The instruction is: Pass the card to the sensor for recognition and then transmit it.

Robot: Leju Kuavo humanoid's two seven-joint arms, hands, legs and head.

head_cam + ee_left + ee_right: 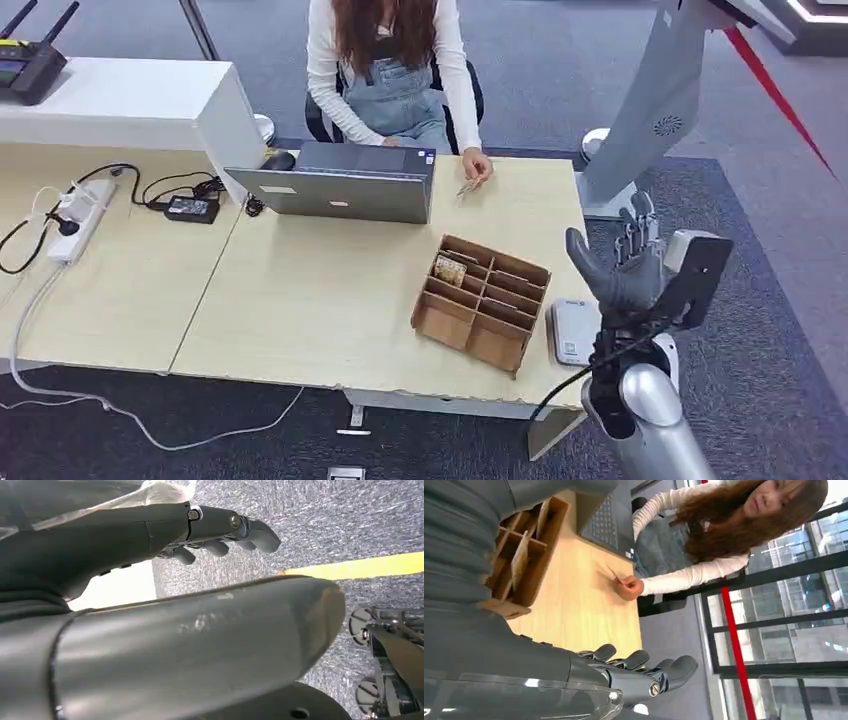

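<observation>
Nearest, hovering upright off the table's right end: the right hand (pixel 625 262), fingers extended and a little apart, thumb out to the side, gripping nothing. Lying just beside and below it, at the table's near right corner: a small white device (pixel 574 330), probably the sensor, though too small to confirm. Sitting a little further in and to the left: a brown cardboard organiser (pixel 482 302) of open compartments, with what looks like one card standing in a far-left slot. Being pinched at the far edge of the table (pixel 300 300), well apart from the raised hand: the card (pixel 468 187), in the fingers of the person's hand (pixel 477 165), next to the open laptop (pixel 340 185). Lying forward and to the left of the right hand, then, beyond the organiser; long axis appearing to run slantwise across the table edge, but too small to be sure. Hanging low over the carpet in its wrist view: the left hand (pixel 150 535), fingers loosely extended and empty. Judging the right hand far nearer to both card and white device, so reaching forward-left over the organiser seems the move to come.
</observation>
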